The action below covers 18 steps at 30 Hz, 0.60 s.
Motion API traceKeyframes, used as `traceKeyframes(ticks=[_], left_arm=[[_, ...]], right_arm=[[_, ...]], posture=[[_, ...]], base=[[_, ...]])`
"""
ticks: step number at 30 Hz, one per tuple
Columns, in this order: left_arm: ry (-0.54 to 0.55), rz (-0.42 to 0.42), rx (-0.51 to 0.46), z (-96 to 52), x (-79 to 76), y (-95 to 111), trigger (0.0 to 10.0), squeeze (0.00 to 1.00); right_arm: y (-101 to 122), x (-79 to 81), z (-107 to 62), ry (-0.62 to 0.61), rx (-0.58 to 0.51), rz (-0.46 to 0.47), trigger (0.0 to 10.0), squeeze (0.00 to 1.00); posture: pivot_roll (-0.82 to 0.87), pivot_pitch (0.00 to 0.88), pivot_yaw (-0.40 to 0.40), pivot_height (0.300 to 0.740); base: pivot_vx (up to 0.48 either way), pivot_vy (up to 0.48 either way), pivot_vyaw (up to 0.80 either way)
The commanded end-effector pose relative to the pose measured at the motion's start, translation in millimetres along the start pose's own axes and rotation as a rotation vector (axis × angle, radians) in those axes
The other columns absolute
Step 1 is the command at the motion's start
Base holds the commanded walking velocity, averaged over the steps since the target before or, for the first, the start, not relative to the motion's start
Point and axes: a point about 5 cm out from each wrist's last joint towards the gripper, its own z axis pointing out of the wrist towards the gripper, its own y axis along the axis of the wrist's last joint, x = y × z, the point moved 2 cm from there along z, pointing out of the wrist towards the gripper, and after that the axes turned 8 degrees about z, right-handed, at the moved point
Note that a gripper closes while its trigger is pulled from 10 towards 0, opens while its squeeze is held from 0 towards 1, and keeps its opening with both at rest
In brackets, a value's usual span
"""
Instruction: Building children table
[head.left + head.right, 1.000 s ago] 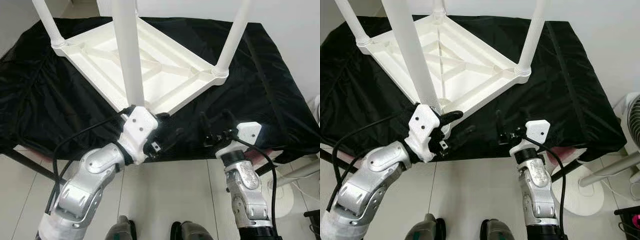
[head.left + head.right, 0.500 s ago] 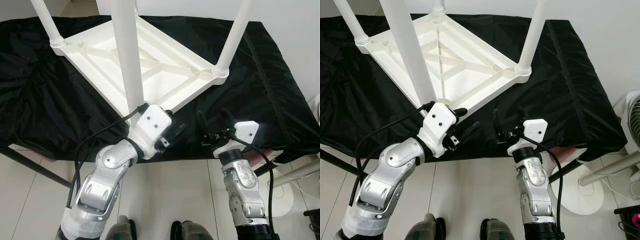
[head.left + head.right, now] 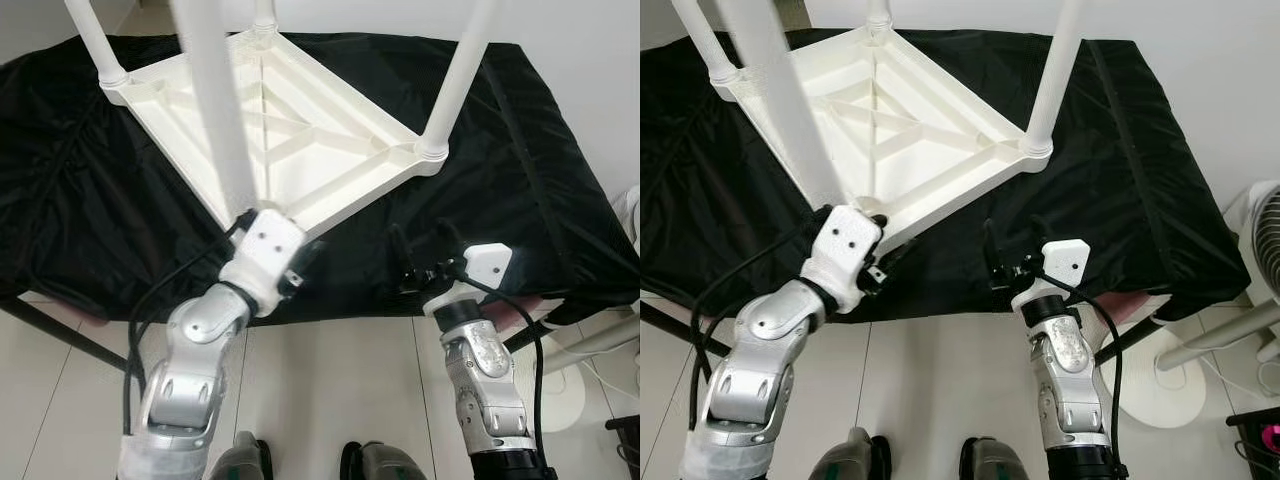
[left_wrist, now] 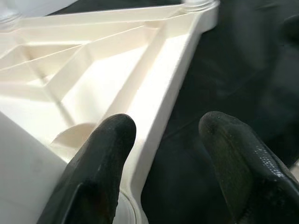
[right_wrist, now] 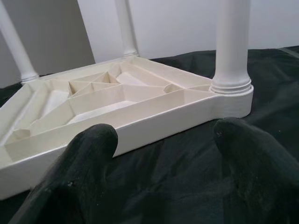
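A white children's table (image 3: 300, 150) lies upside down on the black cloth (image 3: 520, 150), its legs pointing up. The nearest leg (image 3: 215, 110) rises from the corner closest to me, and another leg (image 3: 455, 80) stands at the right corner. My left gripper (image 3: 300, 258) is at that near corner, open. In the left wrist view its fingers (image 4: 112, 140) straddle the table's rim (image 4: 163, 93), one inside by the leg base and one outside over the cloth. My right gripper (image 3: 422, 255) is open above the cloth's front edge, pointing at the table's side (image 5: 154, 121) and apart from it.
The black cloth covers a bench whose front edge (image 3: 350, 310) runs just before my arms. A white fan base (image 3: 1185, 385) stands on the tiled floor at the right. A dark bar (image 3: 60, 335) slants under the bench on the left. My feet (image 3: 310, 465) show below.
My left gripper has drawn back leftward to the table's near corner, and its arm has swung in under it. The view has shifted a little. The right gripper has hardly moved.
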Motion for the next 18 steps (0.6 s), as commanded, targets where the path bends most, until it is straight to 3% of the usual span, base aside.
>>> traceKeyframes(ticks=[1, 5, 9, 11, 14, 18], left_arm=[[0.481, 0.018, 0.140, -20.1, 44.0, -22.0, 10.0, 0.00], [0.497, 0.091, 0.197, -46.7, 71.4, -41.4, 10.0, 0.00], [0.512, 0.132, 0.223, -56.0, 83.7, -47.7, 10.0, 0.00], [0.563, 0.183, 0.263, -64.2, 104.9, -55.8, 10.0, 0.00], [0.564, 0.164, 0.232, -61.2, 110.6, -51.1, 10.0, 0.00], [0.517, 0.120, 0.163, -47.7, 100.5, -40.0, 10.0, 0.00]], right_arm=[[-3.8, 0.2, -1.8, 0.003, 0.010, 0.002, 10.0, 0.00], [-4.9, 1.4, -1.7, 0.015, 0.015, 0.005, 10.0, 0.00], [-5.1, 1.5, -1.5, 0.018, 0.017, 0.006, 10.0, 0.00], [-6.4, 3.9, -1.0, 0.034, 0.024, 0.005, 10.0, 0.00], [-7.0, 7.3, -0.6, 0.056, 0.029, 0.007, 10.0, 0.00], [-7.6, 11.1, -0.2, 0.082, 0.035, 0.013, 10.0, 0.00]], posture=[[0.05, 0.158, 0.018, 0.740], [0.06, 0.163, 0.011, 0.740], [0.06, 0.169, 0.008, 0.740], [0.06, 0.174, 0.005, 0.740], [0.05, 0.179, 0.007, 0.740], [0.05, 0.179, 0.007, 0.740]], base=[[0.000, 0.000, 0.00], [0.000, 0.000, 0.00], [0.000, 0.000, 0.00], [0.000, 0.000, 0.00], [0.000, 0.000, 0.00], [0.000, 0.000, 0.00]])
